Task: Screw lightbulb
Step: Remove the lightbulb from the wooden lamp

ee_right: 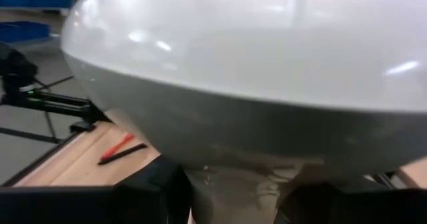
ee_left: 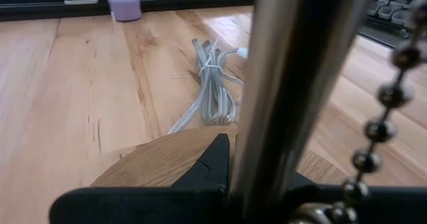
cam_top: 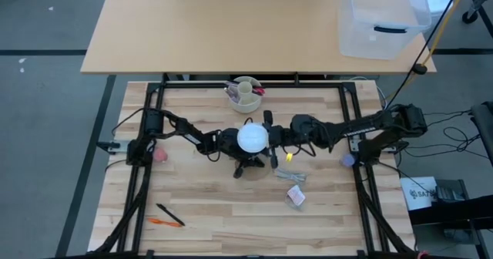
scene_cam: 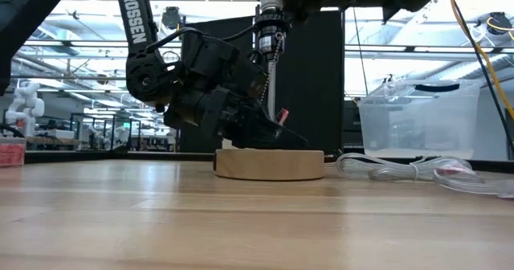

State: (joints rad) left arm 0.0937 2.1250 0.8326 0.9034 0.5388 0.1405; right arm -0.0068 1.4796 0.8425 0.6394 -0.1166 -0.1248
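At the desk's (cam_top: 208, 220) middle, above the round wooden lamp base (scene_cam: 269, 164), sits one lightbulb (cam_top: 252, 137): white, with a frosted dome narrowing to a pale neck. The right hand (cam_top: 271, 139) is clamped round that neck; the left hand (cam_top: 231, 142), closed, is low beside the lamp's metal stem (ee_left: 293, 84). Beside the base: one coiled cord (ee_left: 212, 91); farther off, one pen cup (cam_top: 245, 94).

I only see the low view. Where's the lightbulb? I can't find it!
Observer: The lightbulb is above your picture's top edge. The high view shows it white and round.
Operator: Who's holding it?
Observer: The right gripper. In its wrist view, its fingers sit on both sides of the bulb's neck.
Operator: And the other arm?
Observer: The left gripper is shut, low beside the lamp pole, with a bead chain hanging beside it.
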